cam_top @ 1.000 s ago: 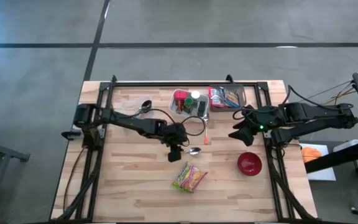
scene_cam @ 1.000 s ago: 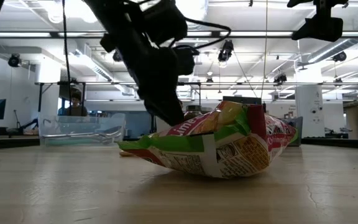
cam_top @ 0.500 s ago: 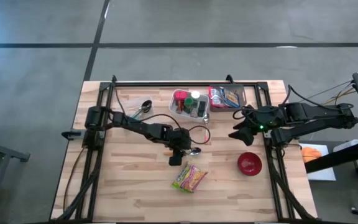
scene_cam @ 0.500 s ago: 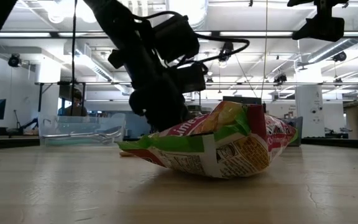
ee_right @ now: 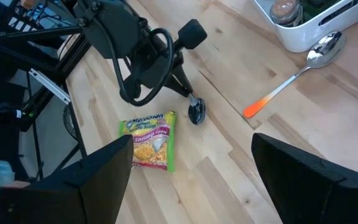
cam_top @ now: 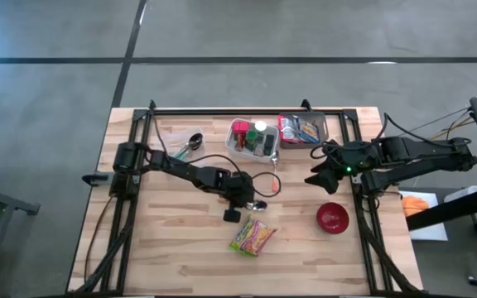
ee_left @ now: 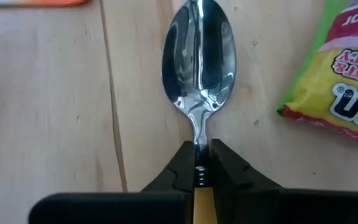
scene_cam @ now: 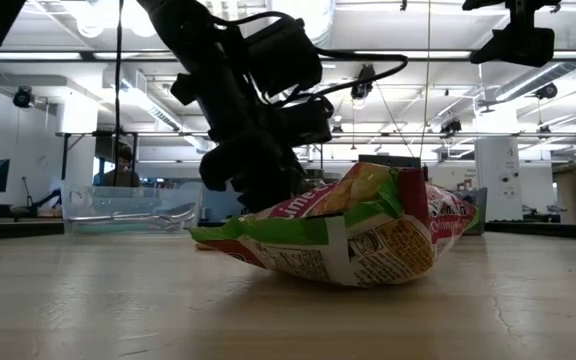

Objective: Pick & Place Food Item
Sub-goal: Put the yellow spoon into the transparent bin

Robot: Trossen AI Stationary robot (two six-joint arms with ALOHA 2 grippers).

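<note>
At tabletop centre: the left gripper (ee_left: 201, 163) is down on a spoon (ee_left: 199, 65) that lies flat on the wood.
Left jaws: pressed together on the spoon's thin neck, just behind the bowl; a yellow-orange handle runs back between the fingers.
Reason for grip point: the neck is the narrowest part, so the jaws likely close there to get under a flat-lying utensil and keep the bowl clear ahead of them.
Task thing: the noodle packet (cam_top: 252, 237), a yellow and green food pouch, lies flat on the tabletop, not held.
Packet relative to left jaws: just beside the spoon's bowl, off to one side of the jaw line and toward the near edge of the tabletop; no contact with the fingers is visible.
Right gripper (cam_top: 315, 179): jaws spread, empty, held above the tabletop near the red bowl (cam_top: 332, 218); it waits well apart from the packet.
Other items: a second spoon (ee_right: 294, 74) with an orange handle lies beside the white bin (cam_top: 252, 139); a clear container (cam_top: 302, 129) sits next to that.
Judgement: the packet is not yet picked; the current grasp is on a utensil, not the food item.
</note>
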